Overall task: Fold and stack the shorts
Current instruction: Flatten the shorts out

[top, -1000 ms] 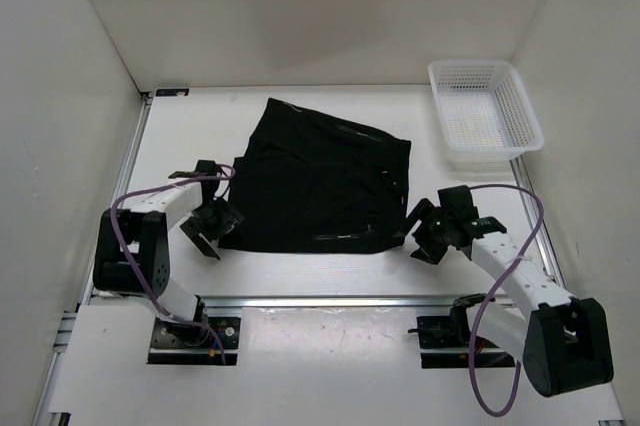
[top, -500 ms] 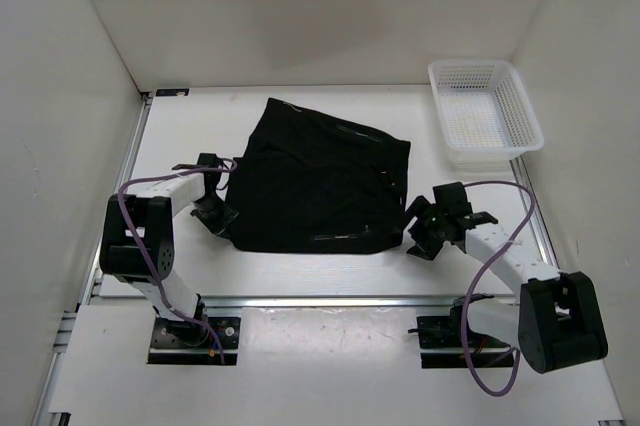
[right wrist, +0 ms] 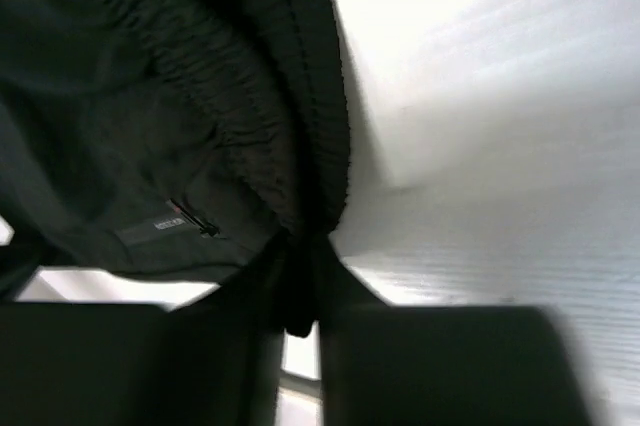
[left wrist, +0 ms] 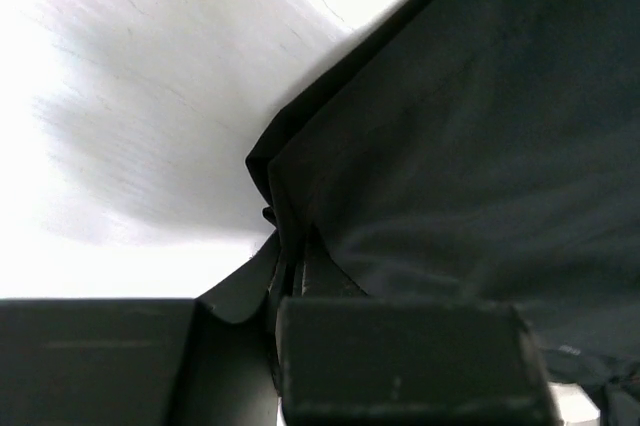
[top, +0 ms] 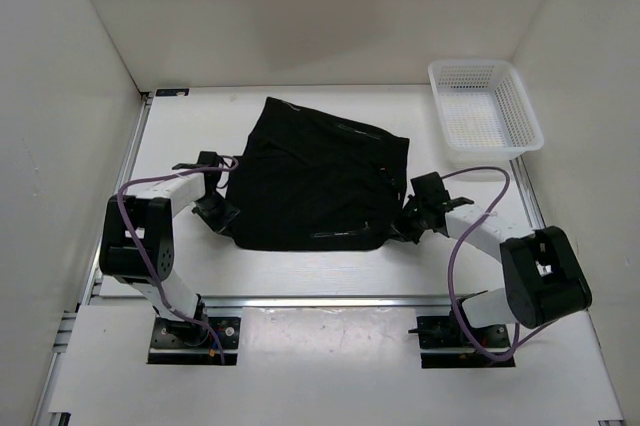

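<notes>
The black shorts lie spread flat in the middle of the white table. My left gripper is at their near left corner, shut on the fabric edge. In the left wrist view the shorts fill the right side, and a corner fold runs down between the closed fingers of that gripper. My right gripper is at the near right corner, shut on the elastic waistband. The right wrist view shows the gathered waistband of the shorts pinched in the right gripper.
A white mesh basket stands at the back right corner of the table. White walls close in the left, back and right sides. An aluminium rail runs along the near edge.
Both arms moved in toward the shorts. The left gripper shut on the near left corner first, then the right gripper reached the near right corner and shut on the waistband.
</notes>
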You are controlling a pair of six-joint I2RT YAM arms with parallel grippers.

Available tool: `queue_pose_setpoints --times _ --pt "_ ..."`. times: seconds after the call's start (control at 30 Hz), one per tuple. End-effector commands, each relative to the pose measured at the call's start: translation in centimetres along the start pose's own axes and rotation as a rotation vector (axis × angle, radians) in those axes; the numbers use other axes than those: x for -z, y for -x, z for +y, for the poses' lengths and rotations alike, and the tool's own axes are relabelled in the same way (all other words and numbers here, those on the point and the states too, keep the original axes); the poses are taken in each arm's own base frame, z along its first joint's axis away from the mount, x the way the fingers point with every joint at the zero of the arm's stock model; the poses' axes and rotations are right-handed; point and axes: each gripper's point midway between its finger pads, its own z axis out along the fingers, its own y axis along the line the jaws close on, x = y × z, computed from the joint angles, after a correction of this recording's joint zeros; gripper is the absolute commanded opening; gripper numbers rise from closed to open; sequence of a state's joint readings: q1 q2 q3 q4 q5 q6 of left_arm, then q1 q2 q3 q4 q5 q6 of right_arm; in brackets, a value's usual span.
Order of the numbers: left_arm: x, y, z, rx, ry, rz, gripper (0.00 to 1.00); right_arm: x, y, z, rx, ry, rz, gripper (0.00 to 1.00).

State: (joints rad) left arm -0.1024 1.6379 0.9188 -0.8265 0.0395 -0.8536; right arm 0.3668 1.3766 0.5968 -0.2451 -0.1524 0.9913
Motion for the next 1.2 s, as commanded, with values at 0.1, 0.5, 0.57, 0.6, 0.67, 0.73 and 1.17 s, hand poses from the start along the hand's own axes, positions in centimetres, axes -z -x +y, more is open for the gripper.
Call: queue_pose_setpoints --times 0.1,0.5,0.57,0.6,0.67,0.73,1.17 --pt "6.6 3.4 -4.5 -0.051 -0.17 -0.15 0.1 3.2 5.1 4.2 0.085 0.002 -0.184 0.0" --pt "34.9 8.4 -8.6 -0.135 -0.548 -0.651 0.1 23.6 10.1 18.9 0.551 0.354 -0.535 0.0" --pt "40.0 7.0 -7.5 -0.158 -0.656 -0.765 0.1 26.7 8.2 19.6 0.642 0.422 -0.507 0.0" --pt "41.3 6.3 -6.9 -0.158 -0.685 -0.794 0.1 29.1 7.8 20.4 0.706 0.461 -0.545 0.0" --pt "44.3 5.2 -5.8 -0.156 -0.757 -0.868 0.1 31.8 6.6 20.1 0.75 0.495 -0.571 0.0" --pt "47.7 3.5 -3.6 -0.142 -0.821 -0.956 0.1 34.7 5.7 20.0 0.798 0.529 -0.62 0.0" --pt "57.6 -2.1 3.4 -0.134 -0.966 -1.196 0.1 45.3 1.2 16.7 0.863 0.624 -0.795 0.0"
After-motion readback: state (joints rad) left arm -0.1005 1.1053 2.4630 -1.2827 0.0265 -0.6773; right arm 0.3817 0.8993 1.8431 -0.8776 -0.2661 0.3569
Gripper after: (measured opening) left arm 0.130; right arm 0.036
